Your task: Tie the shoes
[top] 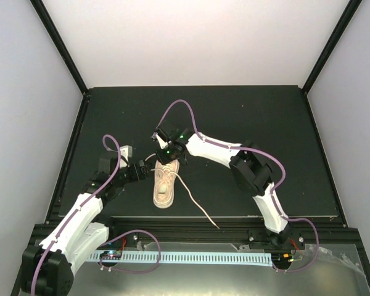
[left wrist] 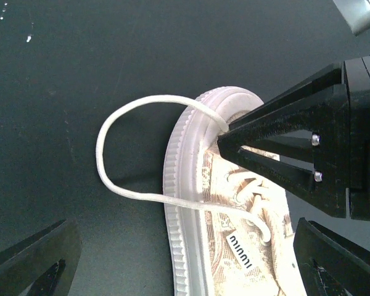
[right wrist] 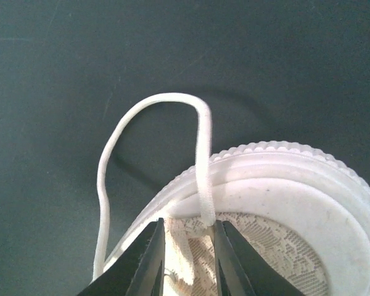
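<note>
Beige sneaker [top: 164, 185] noted at centre of black table [top: 253, 117], toe to far side. R gripper [right wrist: 188, 225]: jaws narrowly apart, lace loop [right wrist: 142, 108] betw. them at toe. L gripper [top: 142, 168]: jaws wide apart, nothing held, just beside sneaker.

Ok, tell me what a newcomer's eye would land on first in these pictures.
A small cream sneaker lies alone in the middle of the dark table. At its far end an off-white lace arches up in a loop and drops between the narrowly parted jaws of the right gripper, while the left gripper gapes wide beside the sneaker. A second lace end trails loose toward the table's near edge.
</note>
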Motion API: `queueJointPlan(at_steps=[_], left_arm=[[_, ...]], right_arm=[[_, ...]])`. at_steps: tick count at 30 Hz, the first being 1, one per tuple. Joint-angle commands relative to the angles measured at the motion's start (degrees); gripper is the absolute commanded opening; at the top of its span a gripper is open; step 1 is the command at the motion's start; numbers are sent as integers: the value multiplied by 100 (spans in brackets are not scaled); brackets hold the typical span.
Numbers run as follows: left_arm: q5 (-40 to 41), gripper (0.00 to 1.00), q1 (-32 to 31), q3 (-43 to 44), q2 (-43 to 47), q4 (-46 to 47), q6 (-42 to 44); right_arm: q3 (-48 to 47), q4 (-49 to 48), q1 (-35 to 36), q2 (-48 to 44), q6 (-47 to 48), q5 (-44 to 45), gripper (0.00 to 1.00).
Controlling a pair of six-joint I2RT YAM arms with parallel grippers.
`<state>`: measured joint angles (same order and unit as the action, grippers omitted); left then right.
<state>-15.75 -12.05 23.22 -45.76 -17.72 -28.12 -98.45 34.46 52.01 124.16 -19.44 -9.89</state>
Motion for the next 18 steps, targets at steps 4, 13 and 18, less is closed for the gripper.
queueJointPlan(at_steps=[4, 13, 18], left_arm=[[-113, 97, 36, 192, 105, -132, 87], [-130, 97, 37, 183, 179, -177, 75], [-139, 97, 36, 174, 206, -197, 73]], right_arm=[[-433, 150, 20, 212, 135, 326, 31], [-602, 317, 33, 486, 285, 473, 31], [-622, 377, 90, 539, 353, 716, 31]])
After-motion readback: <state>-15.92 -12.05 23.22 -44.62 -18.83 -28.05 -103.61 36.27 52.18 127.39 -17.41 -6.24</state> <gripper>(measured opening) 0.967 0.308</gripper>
